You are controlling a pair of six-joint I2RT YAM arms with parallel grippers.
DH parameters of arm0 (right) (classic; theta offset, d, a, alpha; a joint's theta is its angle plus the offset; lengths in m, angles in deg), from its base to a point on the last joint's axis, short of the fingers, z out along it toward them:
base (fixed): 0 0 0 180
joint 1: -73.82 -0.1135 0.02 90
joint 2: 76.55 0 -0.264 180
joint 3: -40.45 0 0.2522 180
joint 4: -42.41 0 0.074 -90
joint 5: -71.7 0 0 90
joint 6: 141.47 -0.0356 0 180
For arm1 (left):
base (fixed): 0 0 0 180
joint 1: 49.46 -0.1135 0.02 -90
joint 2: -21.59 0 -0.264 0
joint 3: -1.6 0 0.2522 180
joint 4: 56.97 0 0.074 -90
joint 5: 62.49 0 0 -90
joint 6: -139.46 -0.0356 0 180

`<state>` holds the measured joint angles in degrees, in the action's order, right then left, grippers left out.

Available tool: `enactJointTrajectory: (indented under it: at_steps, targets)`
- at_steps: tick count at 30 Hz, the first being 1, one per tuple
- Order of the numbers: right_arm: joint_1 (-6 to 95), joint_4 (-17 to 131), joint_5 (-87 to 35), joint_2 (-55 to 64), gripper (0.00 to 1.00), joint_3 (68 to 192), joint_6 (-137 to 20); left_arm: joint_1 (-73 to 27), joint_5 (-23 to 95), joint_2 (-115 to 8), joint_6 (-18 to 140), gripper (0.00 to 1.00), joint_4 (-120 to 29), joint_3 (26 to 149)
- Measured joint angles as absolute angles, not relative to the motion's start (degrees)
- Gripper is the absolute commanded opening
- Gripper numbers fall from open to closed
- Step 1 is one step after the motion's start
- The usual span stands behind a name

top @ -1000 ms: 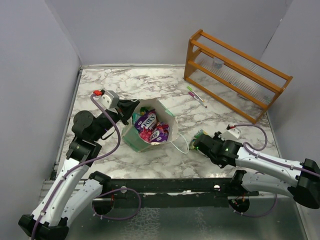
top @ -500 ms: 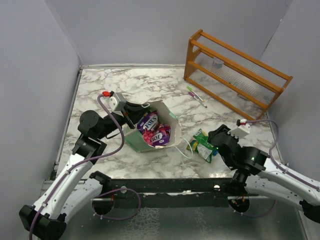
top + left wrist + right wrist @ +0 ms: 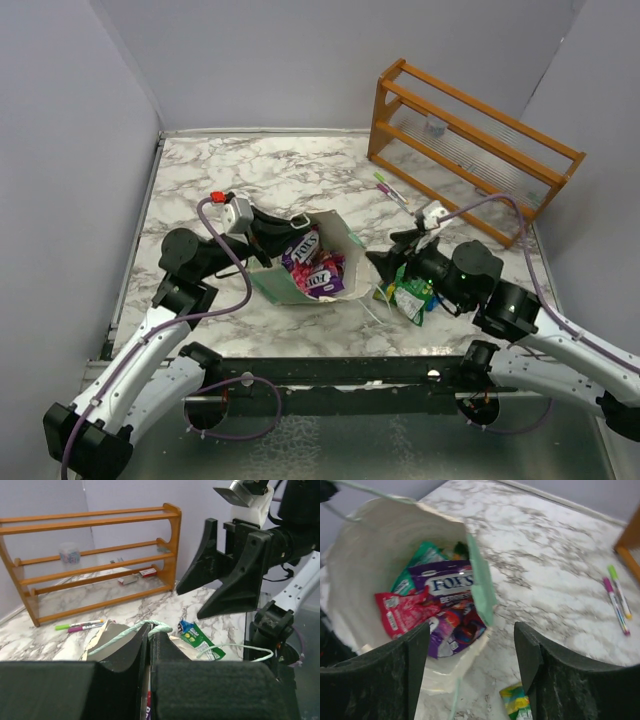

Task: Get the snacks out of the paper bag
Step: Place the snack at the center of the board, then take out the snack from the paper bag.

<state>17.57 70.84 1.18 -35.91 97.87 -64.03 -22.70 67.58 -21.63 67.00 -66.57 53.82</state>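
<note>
Right now, your paper bag (image 3: 272,285) sits at centre of the top view, one string handle pinched in the left gripper (image 3: 283,230). Your right gripper (image 3: 390,252) hangs spread just right of its mouth. Inside lie purple and red snacks (image 3: 315,268); one green packet (image 3: 410,297) lies just outside, lower right.

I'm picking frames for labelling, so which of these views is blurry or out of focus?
Top external: sharp, evenly lit. Left wrist: rack crisp, its own left claw a dark, soft mass up close. Right wrist: slight blur overall, pens smeared, snacks readable.
</note>
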Motion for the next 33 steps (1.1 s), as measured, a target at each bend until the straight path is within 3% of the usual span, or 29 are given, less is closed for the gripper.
enactJointTrajectory:
  at_steps: [5, 11, 24, 33]
  targets:
    - [17.6, 68.0, -17.3, -27.7, 0.75, 102.0, -54.2, -22.7, 72.1, -22.8, 66.7, 0.00, -69.8, 53.3]
    - [17.6, 68.6, -30.2, -17.6, 0.74, 106.0, -50.8, -22.7, 76.4, -23.5, 66.5, 0.00, -72.4, 52.4]
    - [17.6, 68.0, -35.8, -15.4, 0.61, 102.1, -51.9, -22.3, 78.8, -24.0, 76.2, 0.00, -71.9, 52.5]
    - [17.6, 65.9, -37.5, -24.2, 0.60, 96.6, -35.5, -22.0, 78.7, -24.3, 78.8, 0.00, -69.8, 53.2]
